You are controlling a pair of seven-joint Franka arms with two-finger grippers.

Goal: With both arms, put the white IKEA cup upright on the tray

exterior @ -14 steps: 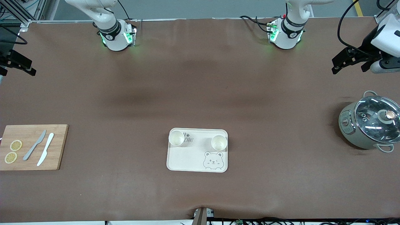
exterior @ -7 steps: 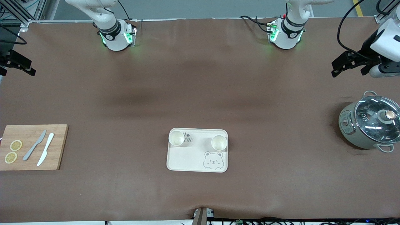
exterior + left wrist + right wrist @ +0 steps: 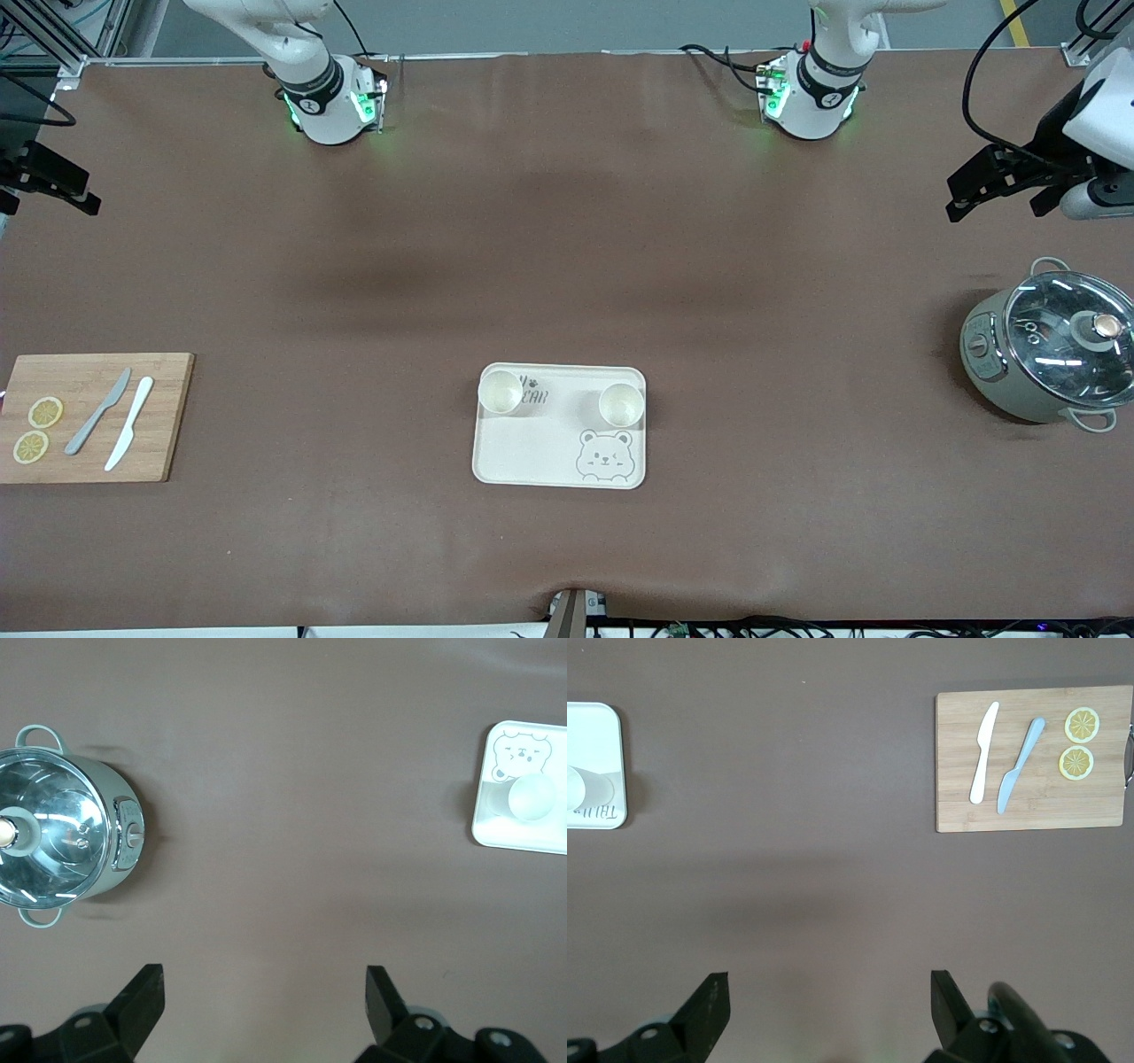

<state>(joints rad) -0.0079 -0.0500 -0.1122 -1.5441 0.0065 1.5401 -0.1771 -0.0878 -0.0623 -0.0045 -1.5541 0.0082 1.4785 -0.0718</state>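
Cups [image 3: 500, 392], 2 smooth white round ones, sit upright on the cream rounded tray [image 3: 532, 456]. Left gripper [image 3: 997, 184] and right gripper [image 3: 53, 182] hang spread wide over bare table, well away from it.

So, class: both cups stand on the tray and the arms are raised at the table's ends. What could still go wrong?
1. Both cups sit near the tray's rim; a jolt might tip one off.
2. The left hand, open, hangs near the pot; a downward move might strike its glass lid.

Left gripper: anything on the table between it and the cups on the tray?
Nothing visible. Left gripper hangs open over bare table; the pot sits off that line. Both cups already stand upright on the tray.
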